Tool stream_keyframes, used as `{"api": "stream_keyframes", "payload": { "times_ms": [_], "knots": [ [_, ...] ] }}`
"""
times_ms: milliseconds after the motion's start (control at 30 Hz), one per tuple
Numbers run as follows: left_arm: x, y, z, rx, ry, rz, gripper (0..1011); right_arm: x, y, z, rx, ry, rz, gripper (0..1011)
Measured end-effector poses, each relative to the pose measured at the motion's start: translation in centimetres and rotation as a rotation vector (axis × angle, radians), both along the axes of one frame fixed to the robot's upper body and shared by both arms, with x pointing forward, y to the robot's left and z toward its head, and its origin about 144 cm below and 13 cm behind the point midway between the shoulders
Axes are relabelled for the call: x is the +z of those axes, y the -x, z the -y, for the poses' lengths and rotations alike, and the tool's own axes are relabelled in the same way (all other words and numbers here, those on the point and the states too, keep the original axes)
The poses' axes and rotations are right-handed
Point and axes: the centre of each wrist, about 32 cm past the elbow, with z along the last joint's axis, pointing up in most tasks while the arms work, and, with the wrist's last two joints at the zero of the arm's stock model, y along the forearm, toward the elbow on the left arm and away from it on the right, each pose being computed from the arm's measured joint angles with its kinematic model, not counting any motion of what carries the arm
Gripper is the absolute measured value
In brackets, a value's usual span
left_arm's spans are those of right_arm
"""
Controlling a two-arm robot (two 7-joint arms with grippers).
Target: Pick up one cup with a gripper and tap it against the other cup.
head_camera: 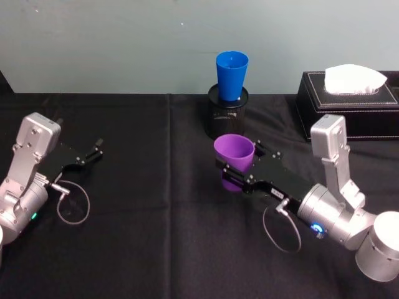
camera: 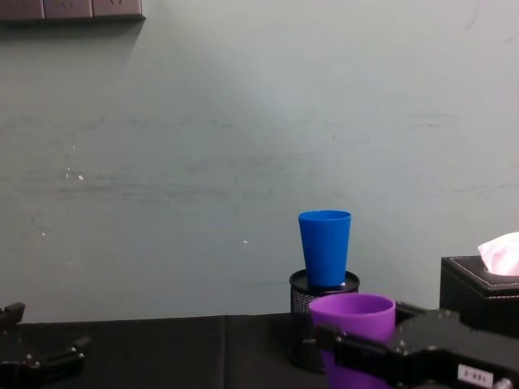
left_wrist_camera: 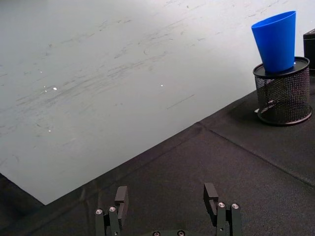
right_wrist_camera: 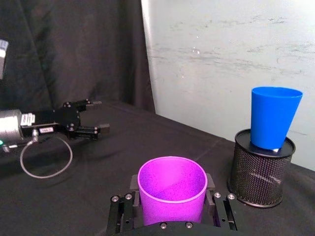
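1. Your right hand (head_camera: 235, 175) is clamped on the purple cup (head_camera: 234, 157), one black finger on each side of its lower wall; the cup is upright, mouth up, and nothing shows inside it in the right wrist view (right_wrist_camera: 172, 189).
2. In the chest view the purple cup (camera: 353, 324) sits low, in front of and a little right of the blue cup (camera: 325, 247), and the two are apart.
3. The blue cup (head_camera: 232, 75) stands upright with its narrow base resting on top of an upturned black mesh pen holder (head_camera: 227, 115) (so it rides higher than the purple one). From the head view it is behind the held cup, toward the wall; its inside looks bare.
4. Your left hand (head_camera: 92, 154) is well apart on the left side of the table, fingers spread and holding nothing; the left wrist view (left_wrist_camera: 167, 206) shows the gap between them over bare cloth.
5. A black tissue box (head_camera: 349, 103) with a white tissue standing out of its top sits at the far right, beside the pen holder and behind your right arm.
6. The table (head_camera: 156, 218) is covered in black cloth with a crease running front to back near the middle.
7. Behind it rises a pale grey-green wall (camera: 203, 162), scuffed in places.
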Motion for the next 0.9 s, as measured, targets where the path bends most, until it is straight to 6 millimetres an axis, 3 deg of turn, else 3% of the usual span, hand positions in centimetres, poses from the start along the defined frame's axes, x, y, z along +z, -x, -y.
{"api": "stream_keyframes", "payload": {
  "times_ms": [467,900],
  "knots": [
    [0.0,0.0,0.0,0.000,0.000,0.000,1005,-3.6,-0.2,-0.7,-0.006,0.026,0.011,735],
    [0.0,0.0,0.0,0.000,0.000,0.000,1005,-4.7,-0.2,-0.8,-0.017,0.029,0.000,735]
  ]
}}
